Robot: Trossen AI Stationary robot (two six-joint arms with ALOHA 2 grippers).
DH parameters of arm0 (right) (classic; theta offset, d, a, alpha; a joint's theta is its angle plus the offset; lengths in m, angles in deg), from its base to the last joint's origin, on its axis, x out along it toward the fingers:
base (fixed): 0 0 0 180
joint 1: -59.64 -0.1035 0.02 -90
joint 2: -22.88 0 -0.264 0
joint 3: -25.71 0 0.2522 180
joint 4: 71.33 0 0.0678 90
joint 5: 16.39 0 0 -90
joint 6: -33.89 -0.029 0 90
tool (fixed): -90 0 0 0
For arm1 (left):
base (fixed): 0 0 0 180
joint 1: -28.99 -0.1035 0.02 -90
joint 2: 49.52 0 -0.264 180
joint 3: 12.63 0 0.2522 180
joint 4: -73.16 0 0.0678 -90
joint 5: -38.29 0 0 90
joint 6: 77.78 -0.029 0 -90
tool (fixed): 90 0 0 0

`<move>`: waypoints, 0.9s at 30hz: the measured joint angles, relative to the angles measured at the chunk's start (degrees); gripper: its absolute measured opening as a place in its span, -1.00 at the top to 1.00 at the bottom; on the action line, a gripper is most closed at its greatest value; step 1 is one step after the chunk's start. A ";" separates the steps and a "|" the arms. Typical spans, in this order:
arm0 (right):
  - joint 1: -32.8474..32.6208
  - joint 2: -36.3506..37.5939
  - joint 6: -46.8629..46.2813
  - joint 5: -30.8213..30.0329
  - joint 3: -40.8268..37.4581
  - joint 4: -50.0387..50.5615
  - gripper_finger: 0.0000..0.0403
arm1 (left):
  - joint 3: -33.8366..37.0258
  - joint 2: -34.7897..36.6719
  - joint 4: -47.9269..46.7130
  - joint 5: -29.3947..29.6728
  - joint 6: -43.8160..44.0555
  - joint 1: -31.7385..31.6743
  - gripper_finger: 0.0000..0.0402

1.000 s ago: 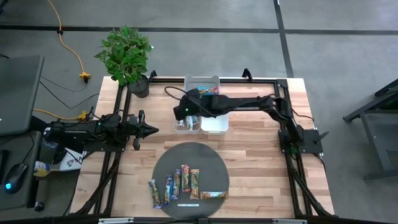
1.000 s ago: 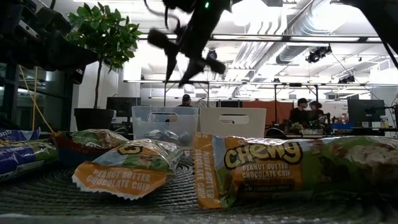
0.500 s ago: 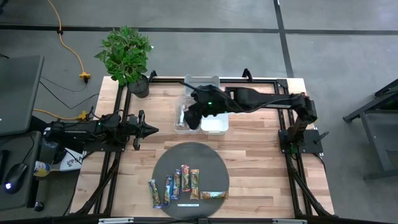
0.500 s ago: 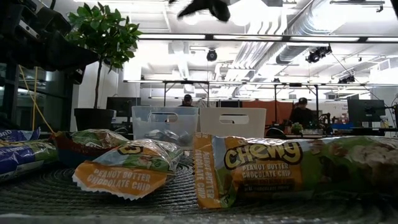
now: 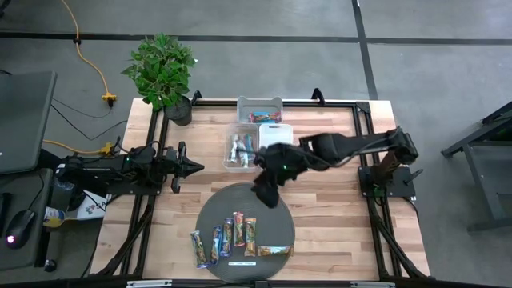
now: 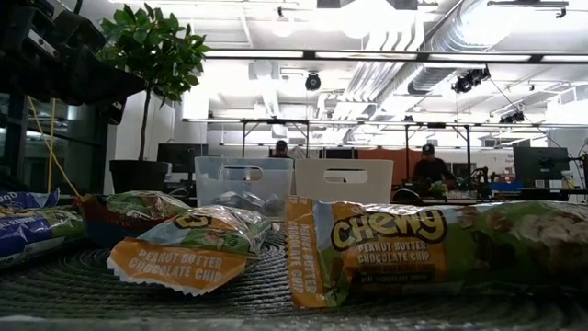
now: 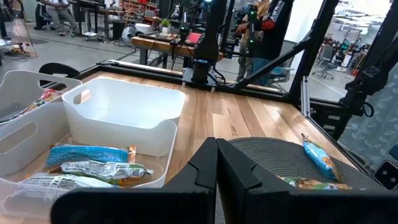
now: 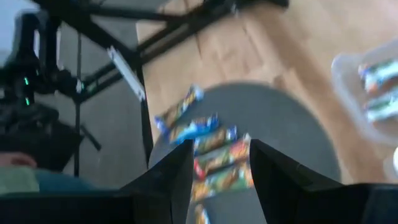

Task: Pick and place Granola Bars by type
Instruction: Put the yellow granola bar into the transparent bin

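Note:
Several granola bars (image 5: 238, 236) lie flat in a row on a round grey mat (image 5: 228, 202) near the table's near edge; the low view shows them close up (image 6: 432, 244). More bars lie in a clear bin (image 5: 240, 150), and red ones in a far clear bin (image 5: 260, 110). My right gripper (image 5: 264, 194) hangs open and empty over the mat's far edge; its wrist view looks down on the row of bars (image 8: 214, 146). My left gripper (image 5: 192, 166) waits shut at the table's left, level, pointing right (image 7: 216, 168). The low view shows my left gripper at the upper left, but not my right one.
A white bin (image 5: 276, 132) stands beside the clear one, partly under my right arm. A thin white label strip (image 5: 242, 262) lies on the mat's near edge. A potted plant (image 5: 162, 72) stands at the far left corner. Bare wood lies on either side of the mat.
My right gripper has swung from above the clear bin toward the table's near edge and now hangs over the mat's far edge. It has left the low view, where it showed open at the top. The bars on the mat have stayed put.

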 joint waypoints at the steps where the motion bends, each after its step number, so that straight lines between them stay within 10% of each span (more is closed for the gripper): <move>1: -0.82 0.00 -0.86 -0.10 0.00 1.02 0.31 | 0.00 -0.02 0.00 -0.01 0.00 0.01 1.00; 27: -16.59 -1.08 5.61 -7.99 -0.24 6.66 0.24 | -0.01 -0.01 -0.04 -0.02 0.00 0.00 1.00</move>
